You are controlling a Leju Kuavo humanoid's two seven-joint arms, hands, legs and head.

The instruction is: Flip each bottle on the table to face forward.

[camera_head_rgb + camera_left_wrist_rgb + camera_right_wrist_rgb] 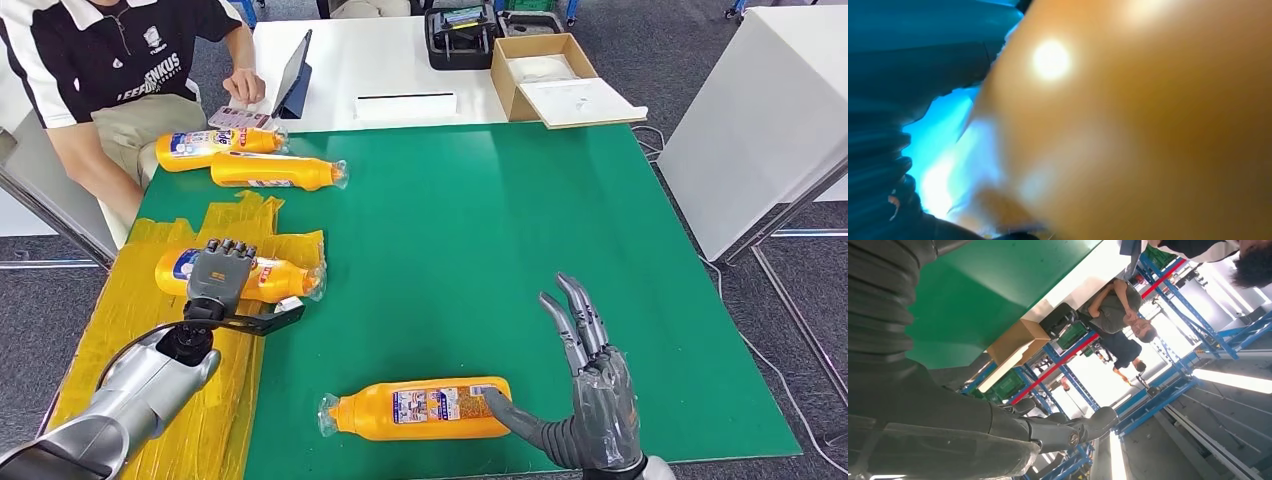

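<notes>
Green table mat (500, 230), orange bottles lying flat.
Left hand (218, 272) is laid over one glossy, film-wrapped bottle (285, 280); grip cannot be told. Right hand (585, 400) is spread, thumb above the near bottle (420, 408); slippery, best grasped mid-body.

**Layout around the mat**

The mat (480, 250) is spread on the bench (400, 70). One bottle (420, 408) lies at the mat's near edge, below the right robot hand (590, 400). Two bottles (215, 148) (280, 172) lie at its far left corner. A fourth bottle (262, 277) lies on its left part, under the left robot hand (220, 272). A box (560, 75) is set behind it.
</notes>
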